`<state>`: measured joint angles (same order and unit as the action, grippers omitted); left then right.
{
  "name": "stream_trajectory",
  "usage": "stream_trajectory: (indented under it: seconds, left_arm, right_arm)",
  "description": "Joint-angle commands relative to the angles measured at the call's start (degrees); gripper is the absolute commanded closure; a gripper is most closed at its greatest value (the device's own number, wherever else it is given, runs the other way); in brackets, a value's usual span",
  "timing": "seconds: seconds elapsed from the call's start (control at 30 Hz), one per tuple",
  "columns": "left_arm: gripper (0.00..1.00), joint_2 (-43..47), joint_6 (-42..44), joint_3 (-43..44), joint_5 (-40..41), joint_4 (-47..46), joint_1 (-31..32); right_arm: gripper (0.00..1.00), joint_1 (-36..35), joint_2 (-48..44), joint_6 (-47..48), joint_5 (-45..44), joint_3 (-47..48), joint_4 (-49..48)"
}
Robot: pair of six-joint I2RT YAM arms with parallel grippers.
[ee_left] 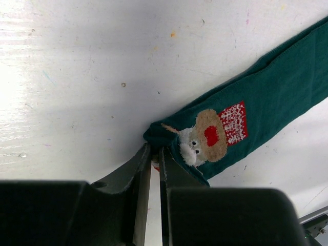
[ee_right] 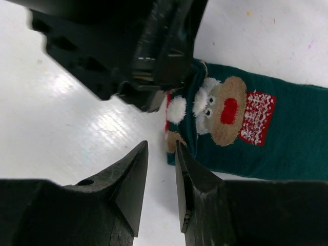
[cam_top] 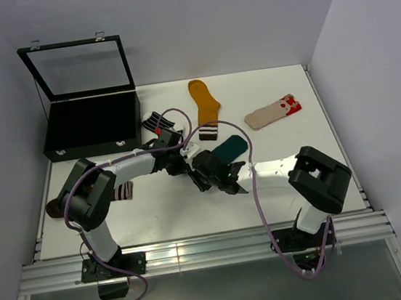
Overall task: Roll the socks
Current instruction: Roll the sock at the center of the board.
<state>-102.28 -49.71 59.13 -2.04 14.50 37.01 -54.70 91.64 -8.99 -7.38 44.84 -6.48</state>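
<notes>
White table [cam_top: 286, 191] fills the floor of a booth with pale walls. Near its middle lies the dark green sock [ee_left: 266, 102], flat, with a red and white figure on it. The left claw [ee_left: 155, 164] is closed on the end of this sock. The right claw [ee_right: 162, 169] stands just beside the same end, jaws a little apart, nothing between them. The mustard sock [cam_top: 204, 104] and the beige sock [cam_top: 273, 113] lie farther back.

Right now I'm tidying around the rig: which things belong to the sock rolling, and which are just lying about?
Job: teal reindeer sock, mustard sock, beige sock, black-and-white striped sock, brown stripe-cuffed sock.
Lying about: black glass-lidded case.
</notes>
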Motion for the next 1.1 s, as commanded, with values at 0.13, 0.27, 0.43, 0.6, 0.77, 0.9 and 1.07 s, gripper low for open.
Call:
stream_trajectory:
  seconds: [0.13,0.27,0.43,0.6,0.77,0.9,1.07]
  left_arm:
    - [0.84,-1.96,2.08,0.81,1.78,3.25,0.6]
    - [0.84,-1.78,2.16,0.81,1.78,3.25,0.6]
    - [0.84,-1.52,2.25,0.81,1.78,3.43,0.6]
    - [0.84,-1.34,2.43,1.16,3.52,4.04,0.69]
    - [0.84,-0.38,1.82,1.16,4.59,4.04,0.69]
    - [0.83,1.11,1.11,0.81,6.43,3.78,0.69]
    - [0.8,2.17,0.06,1.07,8.02,3.43,0.6]
  right_arm:
    - [0.65,-0.41,3.02,0.29,-5.8,2.8,-1.43]
    - [0.63,-0.41,3.99,0.12,-6.68,3.23,-0.73]
    - [0.62,-0.41,5.83,-0.06,-7.04,4.11,0.94]
    - [0.62,-0.41,7.33,-1.11,-7.12,4.73,3.66]
    - [0.62,-0.41,8.64,-4.18,-8.18,3.94,6.04]
    - [0.62,-0.59,9.44,-6.91,-9.14,3.24,9.81]
    - [0.8,-0.94,10.75,-9.54,-9.24,2.18,11.66]
